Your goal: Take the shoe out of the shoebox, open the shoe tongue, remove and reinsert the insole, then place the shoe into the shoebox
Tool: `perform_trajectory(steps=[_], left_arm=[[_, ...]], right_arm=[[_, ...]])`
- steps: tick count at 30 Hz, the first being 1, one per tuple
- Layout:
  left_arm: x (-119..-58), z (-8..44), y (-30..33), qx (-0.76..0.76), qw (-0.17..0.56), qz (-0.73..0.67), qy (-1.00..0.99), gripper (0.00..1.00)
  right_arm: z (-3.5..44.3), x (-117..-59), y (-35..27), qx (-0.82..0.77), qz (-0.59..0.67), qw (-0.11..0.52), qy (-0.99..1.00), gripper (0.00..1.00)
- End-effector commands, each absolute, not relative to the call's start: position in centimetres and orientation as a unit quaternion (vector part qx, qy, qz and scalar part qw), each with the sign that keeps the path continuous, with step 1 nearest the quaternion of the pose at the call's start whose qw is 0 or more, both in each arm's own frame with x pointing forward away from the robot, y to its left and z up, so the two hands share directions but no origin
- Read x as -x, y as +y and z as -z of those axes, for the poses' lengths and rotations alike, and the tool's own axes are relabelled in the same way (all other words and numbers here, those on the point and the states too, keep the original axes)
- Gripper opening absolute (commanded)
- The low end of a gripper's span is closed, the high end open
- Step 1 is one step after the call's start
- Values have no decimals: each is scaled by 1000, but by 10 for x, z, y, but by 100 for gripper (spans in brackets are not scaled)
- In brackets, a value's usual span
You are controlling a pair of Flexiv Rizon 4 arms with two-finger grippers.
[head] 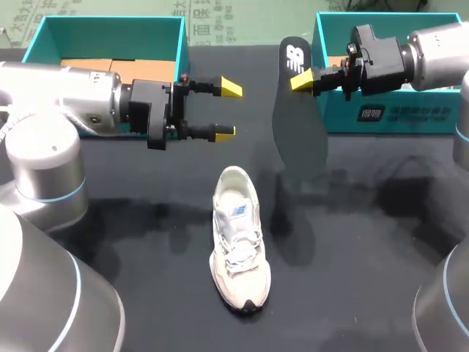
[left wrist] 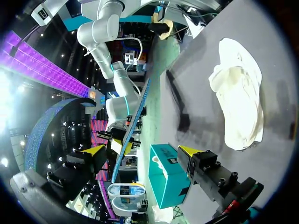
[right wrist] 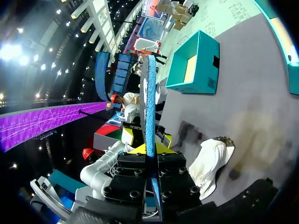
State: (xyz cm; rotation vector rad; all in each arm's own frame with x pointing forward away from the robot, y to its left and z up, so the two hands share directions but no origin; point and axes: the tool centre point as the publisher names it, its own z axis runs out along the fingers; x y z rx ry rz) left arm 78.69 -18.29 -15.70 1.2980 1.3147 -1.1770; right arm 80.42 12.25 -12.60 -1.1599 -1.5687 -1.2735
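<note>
A cream sneaker [head: 238, 238] [left wrist: 238, 107] lies on the black table, toe toward the front edge. It also shows in the left wrist view, ahead of the gripper. My right gripper [head: 302, 79] is shut on a dark insole [head: 300, 128] and holds it upright above the table, beside the right teal box [head: 381, 121]. In the right wrist view the insole [right wrist: 149, 98] stands edge-on between the fingers [right wrist: 145, 148], with the sneaker [right wrist: 210, 161] below. My left gripper [head: 226, 110] hovers open and empty to the left of the insole, behind the sneaker. Its tips [left wrist: 142, 151] stand wide apart.
Two open teal boxes stand at the back, one at the left [head: 106, 33] under my left arm and one at the right. The right one appears close to the left gripper's finger [left wrist: 168, 179]. The left one [right wrist: 194, 65] shows beyond the insole.
</note>
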Motion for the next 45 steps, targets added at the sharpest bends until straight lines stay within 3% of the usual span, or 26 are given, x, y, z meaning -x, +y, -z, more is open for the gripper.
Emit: perform_trajectory(steps=[1,36,41,43,45], left_arm=[[-786,158,-184,-527,459,477,533,100],[-815,170,-225,-506,507,480,506,100],[-813,170,-233,-505,503,485,506,87],[-810,170,-237,-507,502,487,505,78],[-808,171,-239,-508,501,486,504,59]], right_arm=[[126,-807,124,456,497,398,-622,0],[162,-841,163,525,445,505,-521,0],[165,-841,163,530,442,510,-514,0],[165,-841,163,530,442,510,-514,0],[165,-841,163,530,442,510,-514,0]])
